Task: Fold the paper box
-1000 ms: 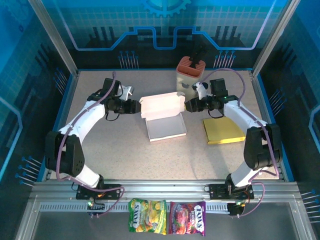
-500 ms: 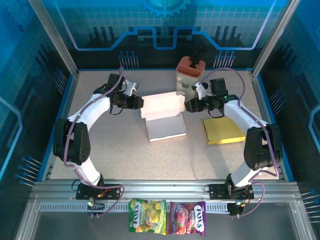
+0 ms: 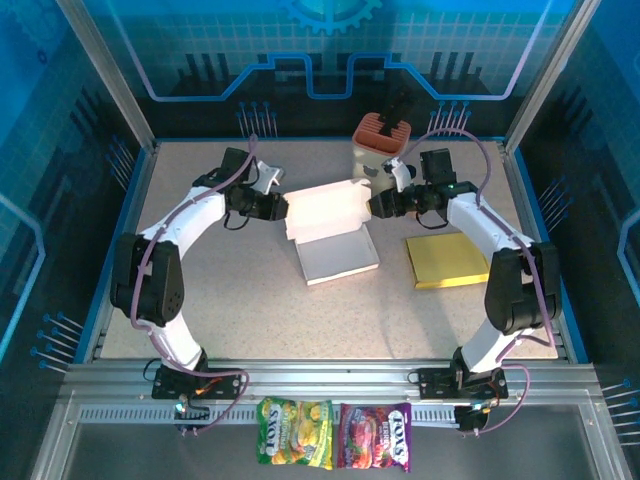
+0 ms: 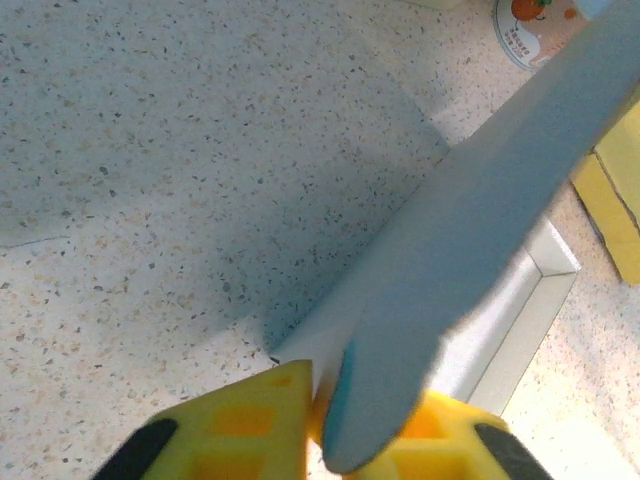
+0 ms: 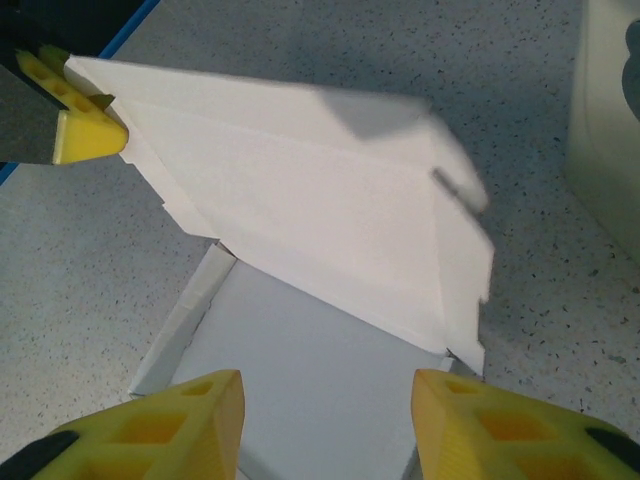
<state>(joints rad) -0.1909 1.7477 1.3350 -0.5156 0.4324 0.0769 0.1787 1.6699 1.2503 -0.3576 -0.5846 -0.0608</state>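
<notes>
Speckled table inside a blue-walled cell. Box sits ctr frame in top view: white tray flat on table, lid tipped up along tray's far edge. Left gripper is at lid's left end and right gripper at its right end, facing each other across it.

Left wrist view: yellow fingers at bottom edge are pinched tight on a shaded flap of the box, which runs off to upper right of frame. Right wrist view backs this up: a yellow fingertip of left gripper clamps lid's corner at upper left. Right gripper's own fingers stand apart at bottom of that view w/ the tray beyond them, so jaws are open and grip nothing.

Vs 1 sec ago: left arm has swung in. Its lower link now stands nearer ctr and more upright. Its tip has moved right and a bit up onto lid's edge, where before it was just beside it. Box has been nudged slightly right, so tray's near right corner is now closer to the yellow sheet. Right gripper is approx same spot, a touch higher.

Unchanged: tub w/ orange top upper ctr, just behind right gripper. Two candy bags lie at bottom of frame, below the rail.
</notes>
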